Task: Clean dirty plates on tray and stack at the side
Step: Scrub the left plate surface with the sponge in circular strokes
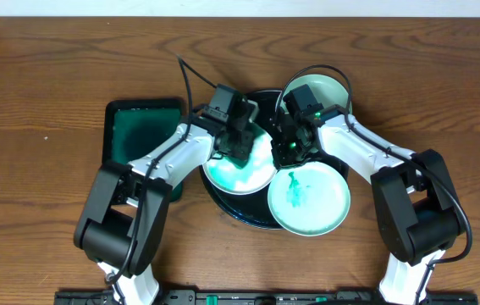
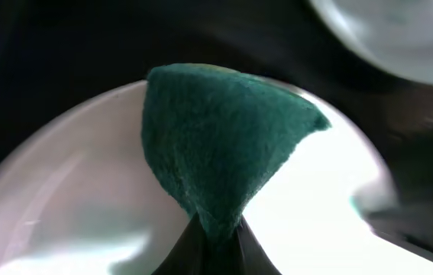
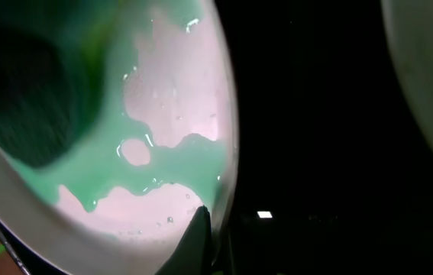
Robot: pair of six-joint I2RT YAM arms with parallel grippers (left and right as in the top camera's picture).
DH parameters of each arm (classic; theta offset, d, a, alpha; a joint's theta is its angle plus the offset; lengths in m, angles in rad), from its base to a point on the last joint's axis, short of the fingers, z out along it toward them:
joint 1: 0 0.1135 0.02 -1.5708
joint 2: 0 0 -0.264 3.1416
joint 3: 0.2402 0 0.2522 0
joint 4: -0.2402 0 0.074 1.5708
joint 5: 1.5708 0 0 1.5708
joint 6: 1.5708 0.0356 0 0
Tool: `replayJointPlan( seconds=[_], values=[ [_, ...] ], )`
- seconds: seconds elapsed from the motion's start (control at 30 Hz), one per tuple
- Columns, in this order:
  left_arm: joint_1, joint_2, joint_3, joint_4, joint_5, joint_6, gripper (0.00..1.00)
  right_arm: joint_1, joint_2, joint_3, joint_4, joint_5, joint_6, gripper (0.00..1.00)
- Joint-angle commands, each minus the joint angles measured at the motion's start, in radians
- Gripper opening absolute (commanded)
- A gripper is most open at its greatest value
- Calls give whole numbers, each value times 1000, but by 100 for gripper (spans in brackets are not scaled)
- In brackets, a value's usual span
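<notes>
1. Jaws first: the left jaws are clamped tight on a teal sponge, which presses onto the smeared plate. The right jaws are closed thin on that plate's right rim, as far as the right wrist view shows.
2. That rim pinch is narrow and the plate is slick with a green film. A hard scrub stroke could, I judge, twist the plate out of the pinch.
3. A shove rightward could knock the front plate, which overhangs the tray rim toward the tabletop's near edge, and tip it off.
4. The smeared plate is glossy white with pooled pale-green wash. It lies on the tray's left half, mid-tabletop.
5. The front plate carries a teal streak and looks uncleaned.
6. The far plate, pale aqua, sits at the tray's far-right rim.
7. A rectangular green tray lies toward the tabletop's left edge. No stack is started yet.
</notes>
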Motion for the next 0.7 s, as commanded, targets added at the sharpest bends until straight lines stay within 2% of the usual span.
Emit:
replayJointPlan(
  seconds=[0.0, 0.2, 0.3, 0.43, 0.67],
  values=[
    [-31, 24, -5, 3, 143, 68, 7, 3, 6, -11, -27, 24, -44, 1],
    [17, 24, -5, 2, 27, 139, 7, 3, 6, -11, -42, 24, -44, 1],
    [84, 24, -4, 0, 27, 227, 7, 3, 6, -11, -42, 24, -44, 1],
    [191, 24, -4, 2, 36, 243, 7, 3, 6, -11, -42, 25, -44, 1],
    [241, 23, -4, -71, 34, 287, 7, 3, 6, -11, -34, 25, -44, 1]
  ],
)
